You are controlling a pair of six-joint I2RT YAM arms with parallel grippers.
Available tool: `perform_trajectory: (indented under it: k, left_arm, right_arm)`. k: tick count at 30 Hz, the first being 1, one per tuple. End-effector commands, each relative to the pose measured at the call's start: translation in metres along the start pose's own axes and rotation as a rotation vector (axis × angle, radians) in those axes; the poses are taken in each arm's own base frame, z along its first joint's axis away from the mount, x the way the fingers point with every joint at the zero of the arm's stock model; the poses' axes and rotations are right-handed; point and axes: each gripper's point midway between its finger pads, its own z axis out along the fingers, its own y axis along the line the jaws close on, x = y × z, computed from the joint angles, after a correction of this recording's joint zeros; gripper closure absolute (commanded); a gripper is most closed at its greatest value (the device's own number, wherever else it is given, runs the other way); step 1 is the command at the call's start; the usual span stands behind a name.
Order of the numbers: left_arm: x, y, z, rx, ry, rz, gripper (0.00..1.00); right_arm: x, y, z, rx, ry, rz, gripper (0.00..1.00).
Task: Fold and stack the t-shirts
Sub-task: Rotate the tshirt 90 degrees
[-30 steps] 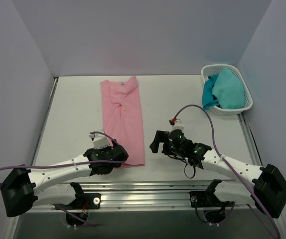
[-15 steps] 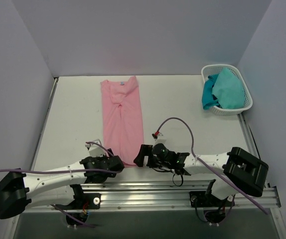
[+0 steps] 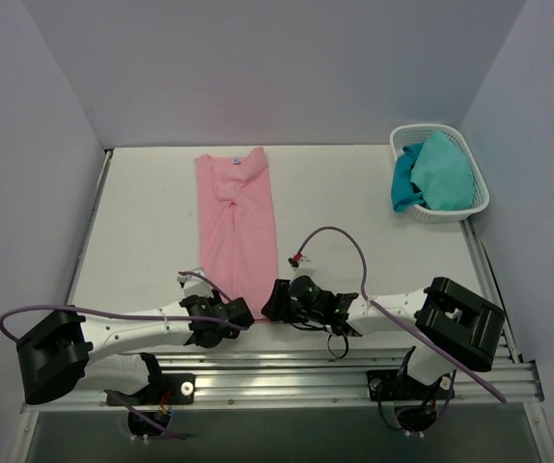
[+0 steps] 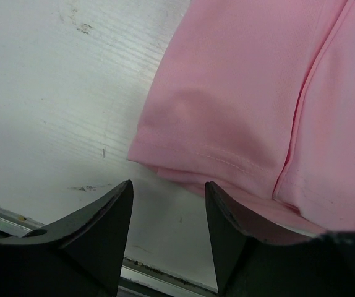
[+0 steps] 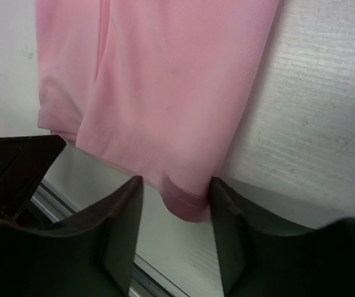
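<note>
One pink t-shirt (image 3: 236, 227) lies folded lengthwise into a long strip on the table, collar at the far end. Both grippers sit low at its near hem. My left gripper (image 3: 242, 314) is at the hem's left corner. In the left wrist view (image 4: 168, 184) its jaws stand apart over bare table, with the pink hem (image 4: 239, 93) just ahead and lapping the right finger (image 4: 227, 235). My right gripper (image 3: 270, 301) is at the right corner. In the right wrist view (image 5: 176, 179) its jaws straddle the curled corner of the cloth (image 5: 165, 74), with a gap still showing on the left side.
A white lattice basket (image 3: 477, 196) holding teal cloth (image 3: 441, 169) stands at the back right. The table's near edge and metal rail (image 3: 287, 359) run just on the near side of both grippers. Grey walls close in the left, right and far sides.
The right arm swung left and down to the shirt's near right corner. The left arm shifted to the near left corner. Both pairs of jaws narrowed.
</note>
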Motion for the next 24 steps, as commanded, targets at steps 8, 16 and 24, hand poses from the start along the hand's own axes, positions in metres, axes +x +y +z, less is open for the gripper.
perform_trajectory:
  k: [8, 16, 24]
  left_arm:
    - [-0.015, 0.009, 0.006, -0.076, -0.107, -0.115, 0.44]
    - [-0.03, 0.003, 0.002, -0.191, -0.177, -0.07, 0.29]
    - [-0.051, -0.003, -0.011, -0.043, -0.214, -0.111, 0.28]
  right_arm:
    - [-0.008, -0.002, -0.003, 0.021, 0.0, -0.029, 0.88]
    - [-0.026, -0.031, -0.014, 0.098, -0.024, -0.046, 0.89]
    - [-0.032, -0.051, -0.011, 0.109, -0.008, -0.034, 0.91]
